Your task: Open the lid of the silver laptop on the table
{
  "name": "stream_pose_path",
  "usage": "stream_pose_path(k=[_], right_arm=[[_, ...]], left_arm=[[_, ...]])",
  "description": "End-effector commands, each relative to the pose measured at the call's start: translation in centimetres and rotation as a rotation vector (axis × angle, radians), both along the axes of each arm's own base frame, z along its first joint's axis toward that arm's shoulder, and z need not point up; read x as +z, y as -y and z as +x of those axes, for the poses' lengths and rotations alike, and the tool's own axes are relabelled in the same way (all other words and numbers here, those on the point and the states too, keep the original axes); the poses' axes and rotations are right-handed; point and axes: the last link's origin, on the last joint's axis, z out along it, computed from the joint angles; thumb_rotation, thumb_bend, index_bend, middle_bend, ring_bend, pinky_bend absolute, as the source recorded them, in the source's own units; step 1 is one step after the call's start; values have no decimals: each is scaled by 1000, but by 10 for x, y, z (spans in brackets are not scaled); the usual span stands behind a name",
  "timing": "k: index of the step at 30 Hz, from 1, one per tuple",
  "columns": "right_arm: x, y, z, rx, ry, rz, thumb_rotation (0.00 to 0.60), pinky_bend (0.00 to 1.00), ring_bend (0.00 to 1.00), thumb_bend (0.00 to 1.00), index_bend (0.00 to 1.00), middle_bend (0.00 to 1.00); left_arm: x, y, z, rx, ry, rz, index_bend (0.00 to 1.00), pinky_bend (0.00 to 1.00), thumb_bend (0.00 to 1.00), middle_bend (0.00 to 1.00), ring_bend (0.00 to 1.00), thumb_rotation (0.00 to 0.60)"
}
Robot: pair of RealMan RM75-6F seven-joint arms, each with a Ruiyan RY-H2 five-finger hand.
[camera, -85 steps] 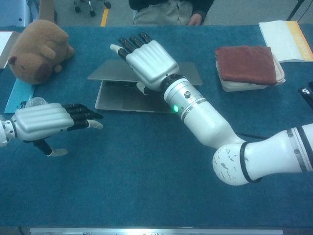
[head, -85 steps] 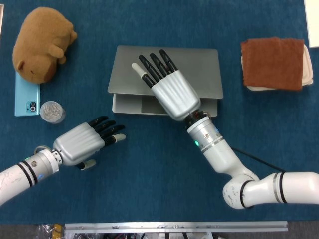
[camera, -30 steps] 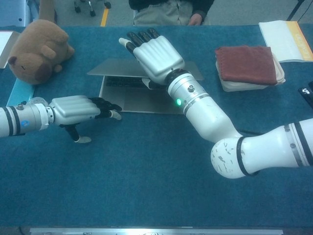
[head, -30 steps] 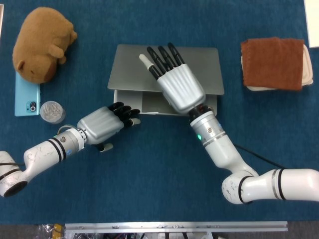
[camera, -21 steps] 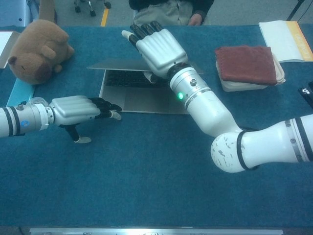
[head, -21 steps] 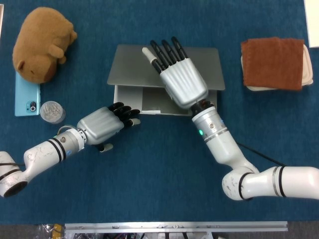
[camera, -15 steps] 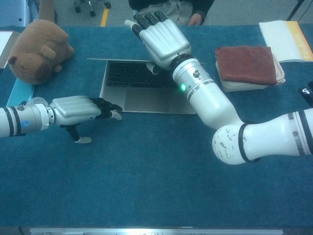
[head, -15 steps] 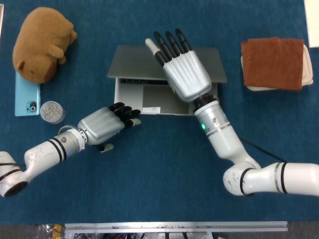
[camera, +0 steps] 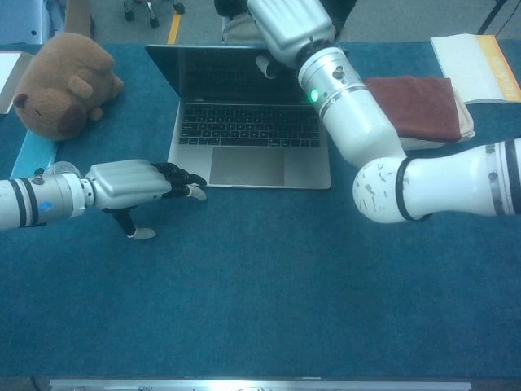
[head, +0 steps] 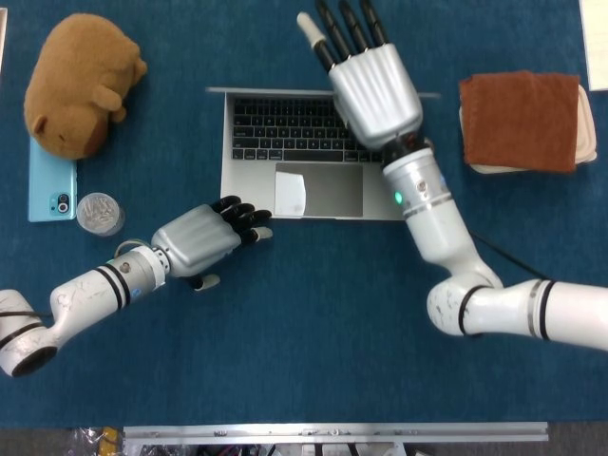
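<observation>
The silver laptop [head: 318, 195] stands open at the middle of the table, its keyboard and trackpad showing. Its lid [camera: 212, 73] is roughly upright and looks edge-on in the head view. My right hand [head: 372, 81] is raised at the lid's upper right part with its fingers stretched out. In the chest view the right hand [camera: 289, 24] has its thumb in front of the screen. My left hand [head: 195, 237] rests on the table, its fingertips [head: 255, 220] at the front edge of the base near the left corner, holding nothing.
A brown plush animal [head: 81, 81] lies at the back left beside a turquoise phone [head: 49, 190] and a small round container [head: 100, 214]. A brown towel [head: 522, 119] sits on a white box at the right. A white book [camera: 480, 61] lies at the far right.
The lid has swung from partly open to roughly upright, with my right hand moving up and back with it. My left hand reached the laptop's front edge and has stayed there.
</observation>
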Motion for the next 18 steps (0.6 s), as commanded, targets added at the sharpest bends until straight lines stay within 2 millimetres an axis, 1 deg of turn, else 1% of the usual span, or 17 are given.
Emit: stream_pose_path(k=[1,18], right_arm=[[6,8,0,-8,5,-18,600,26,0,315,0,1],[31,52,-9,-85,6,-109,600,26,0,315,0,1]], left_arm=[[0,0,0,-1,-2,-1,0,0,294,0,0,600],[0,2,3,-6,-8,3,0,0,293,0,0,600]])
